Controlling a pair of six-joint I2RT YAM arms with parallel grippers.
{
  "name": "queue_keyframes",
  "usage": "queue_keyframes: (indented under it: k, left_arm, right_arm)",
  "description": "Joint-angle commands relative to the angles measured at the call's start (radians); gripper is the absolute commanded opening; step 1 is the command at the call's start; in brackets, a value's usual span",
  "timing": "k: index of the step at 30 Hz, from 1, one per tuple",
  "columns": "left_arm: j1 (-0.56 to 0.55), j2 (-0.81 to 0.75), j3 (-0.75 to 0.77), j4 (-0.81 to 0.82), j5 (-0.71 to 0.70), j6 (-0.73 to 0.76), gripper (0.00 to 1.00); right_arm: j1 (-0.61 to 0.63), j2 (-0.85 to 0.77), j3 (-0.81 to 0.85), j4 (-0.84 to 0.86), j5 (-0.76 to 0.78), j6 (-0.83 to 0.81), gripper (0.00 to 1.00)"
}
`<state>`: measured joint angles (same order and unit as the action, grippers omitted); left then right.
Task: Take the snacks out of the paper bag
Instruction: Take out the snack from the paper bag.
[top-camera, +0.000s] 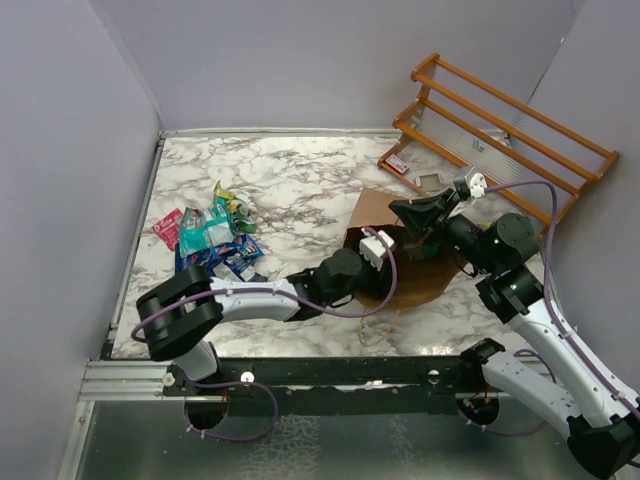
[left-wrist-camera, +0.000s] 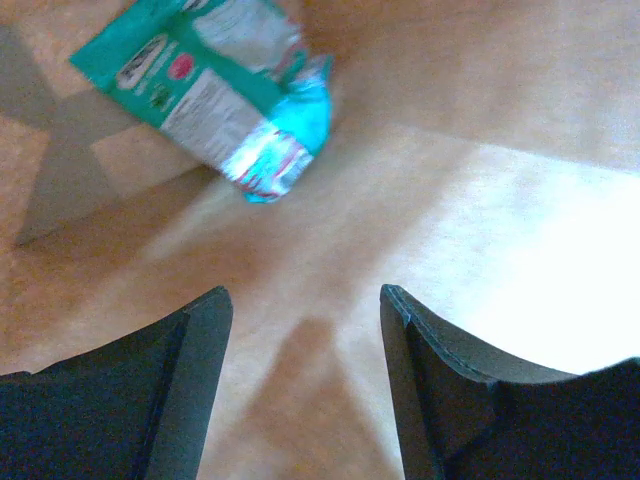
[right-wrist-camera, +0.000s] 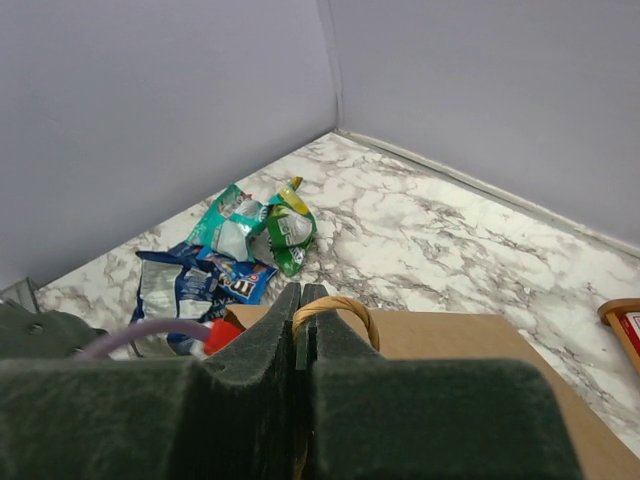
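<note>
bag (top-camera: 372, 208): laid on its side on the marble table (top-camera: 300, 180), right of centre; its mouth is entered by the left arm.
left gripper (left-wrist-camera: 302, 300): held inside the bag; the fingers (left-wrist-camera: 170, 390) are spread apart and nothing is gripped between them.
green packet (left-wrist-camera: 225, 95): seen with white and red print, lying on the bag's inner paper ahead of the left fingers and apart from them.
right gripper (right-wrist-camera: 300, 300): pressed closed on the bag's handle (right-wrist-camera: 340, 305), whose loop is seen arching just beside the fingertips.
pile (top-camera: 212, 235): blue, green and yellow-green packets are heaped on the table's left part, well apart from the bag.
red-pink packet (top-camera: 168, 227): set at the pile's left edge.
rack (top-camera: 500, 125): wooden, placed at the far right by the wall, beyond the bag.
</note>
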<state>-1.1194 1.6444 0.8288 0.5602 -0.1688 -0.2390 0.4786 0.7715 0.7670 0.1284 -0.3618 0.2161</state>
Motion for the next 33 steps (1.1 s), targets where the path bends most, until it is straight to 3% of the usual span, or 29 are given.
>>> queue_keyframes:
  k: [1,4,8,11,18,26,33]
  left_arm:
    - [-0.057,-0.142,-0.015,-0.016,0.143,-0.022,0.64]
    - [-0.112,-0.165,0.004,-0.048,0.081,0.001,0.64]
    - [-0.151,-0.136,0.006,-0.018,-0.051,-0.024,0.56]
    - [-0.161,-0.067,0.04,-0.002,-0.176,-0.057,0.43]
    - [-0.158,0.115,0.188,0.023,-0.349,-0.025,0.22]
    - [-0.141,0.224,0.214,0.103,-0.39,0.004,0.19]
    - [-0.109,0.316,0.275,0.138,-0.384,0.01,0.29]
  right_arm:
    - [0.005,0.01,-0.004,0.068,-0.033,0.017,0.02]
    - [0.005,0.025,0.013,0.053,-0.035,0.018,0.02]
    - [0.006,0.024,0.037,0.034,-0.014,0.026,0.02]
    - [0.006,0.025,0.063,0.012,-0.012,0.039,0.02]
    - [0.006,-0.004,0.067,0.016,-0.063,0.05,0.02]
    - [0.006,-0.051,0.043,0.036,-0.102,0.04,0.02]
    - [0.006,-0.056,0.044,0.035,-0.106,0.042,0.02]
